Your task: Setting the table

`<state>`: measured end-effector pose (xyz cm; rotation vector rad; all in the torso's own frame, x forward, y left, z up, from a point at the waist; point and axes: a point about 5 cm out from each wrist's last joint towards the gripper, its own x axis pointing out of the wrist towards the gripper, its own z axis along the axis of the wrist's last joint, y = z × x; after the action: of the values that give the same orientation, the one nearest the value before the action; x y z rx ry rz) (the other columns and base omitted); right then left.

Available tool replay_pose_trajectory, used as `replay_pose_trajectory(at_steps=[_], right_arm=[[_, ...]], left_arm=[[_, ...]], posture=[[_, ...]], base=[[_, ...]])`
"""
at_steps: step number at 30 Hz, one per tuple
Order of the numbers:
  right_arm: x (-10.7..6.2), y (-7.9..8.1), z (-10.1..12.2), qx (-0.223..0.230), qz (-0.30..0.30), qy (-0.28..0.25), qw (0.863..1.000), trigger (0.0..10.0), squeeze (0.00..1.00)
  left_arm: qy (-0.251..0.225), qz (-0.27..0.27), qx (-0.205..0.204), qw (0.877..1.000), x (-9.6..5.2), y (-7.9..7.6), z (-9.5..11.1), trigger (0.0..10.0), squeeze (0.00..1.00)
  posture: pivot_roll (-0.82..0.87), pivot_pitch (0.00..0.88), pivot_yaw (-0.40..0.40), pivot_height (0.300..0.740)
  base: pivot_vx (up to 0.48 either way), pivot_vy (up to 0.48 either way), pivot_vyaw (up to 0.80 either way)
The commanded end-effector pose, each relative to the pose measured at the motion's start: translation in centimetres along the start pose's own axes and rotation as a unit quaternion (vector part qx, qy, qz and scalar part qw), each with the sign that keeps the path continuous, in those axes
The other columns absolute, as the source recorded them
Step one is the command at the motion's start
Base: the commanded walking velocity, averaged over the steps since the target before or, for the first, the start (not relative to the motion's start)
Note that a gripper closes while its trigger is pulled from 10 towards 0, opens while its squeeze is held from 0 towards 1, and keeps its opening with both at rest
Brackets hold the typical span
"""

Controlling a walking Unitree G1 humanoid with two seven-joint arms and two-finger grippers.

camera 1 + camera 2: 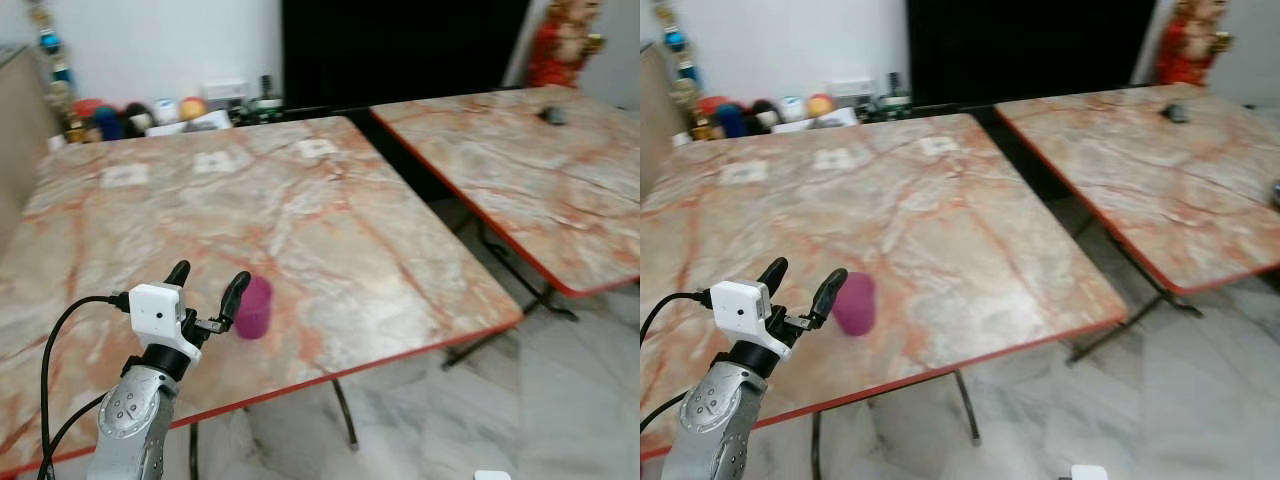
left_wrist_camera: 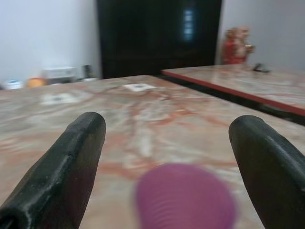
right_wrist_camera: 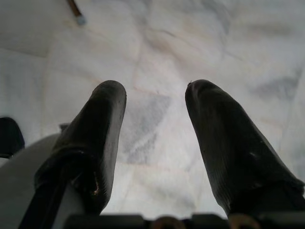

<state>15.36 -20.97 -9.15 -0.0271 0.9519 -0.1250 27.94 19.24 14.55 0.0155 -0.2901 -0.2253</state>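
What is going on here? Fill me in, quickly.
The robot is setting the table and has its left tool open over the near part of the marble table. A purple cup stands on the table just ahead of the fingers, close to the red front edge; the fingers are apart and not closed on it. The right tool hangs idle and open above the tiled floor. A second marble table stands to the right.

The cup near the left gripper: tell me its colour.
The cup is purple-pink, clearest in the left eye view, standing on the marble table by the open left gripper.
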Motion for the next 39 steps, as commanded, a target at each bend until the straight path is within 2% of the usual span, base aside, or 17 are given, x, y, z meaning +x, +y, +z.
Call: replay_pose_trajectory(at_steps=[1, 11, 18, 29, 39], right_arm=[[0.0, 0.1, -0.2, 0.004, 0.001, 0.004, 1.000, 10.0, 0.00], [0.0, 0.1, -0.2, 0.001, 0.001, 0.003, 1.000, 10.0, 0.00], [-0.1, 0.2, -0.3, 0.002, 0.001, 0.003, 1.000, 10.0, 0.00], [-0.1, 0.1, -0.3, 0.002, -0.001, 0.003, 1.000, 10.0, 0.00], [-0.1, 0.1, -0.3, 0.001, -0.002, 0.003, 1.000, 10.0, 0.00]], left_arm=[[-0.002, -0.001, 0.002, 1.000, 0.0, 0.1, 0.4, 10.0, 0.00], [0.002, 0.001, 0.001, 1.000, -0.4, 0.2, 0.4, 10.0, 0.00], [0.018, -0.002, 0.001, 1.000, -1.6, 0.1, 0.2, 10.0, 0.00], [0.058, -0.001, 0.021, 0.998, -3.7, 0.8, -0.7, 10.0, 0.00], [0.107, -0.030, 0.020, 0.994, -4.9, 0.3, -2.6, 10.0, 0.00]], posture=[[0.06, 0.039, -0.027, 0.740], [0.06, 0.041, -0.026, 0.740], [0.07, 0.045, -0.024, 0.740], [0.07, 0.048, -0.025, 0.740], [0.06, 0.047, -0.027, 0.740]], base=[[0.000, 0.000, 0.00], [0.000, 0.000, 0.00], [0.000, 0.000, 0.00], [0.000, 0.000, 0.00], [0.000, 0.000, 0.00]])
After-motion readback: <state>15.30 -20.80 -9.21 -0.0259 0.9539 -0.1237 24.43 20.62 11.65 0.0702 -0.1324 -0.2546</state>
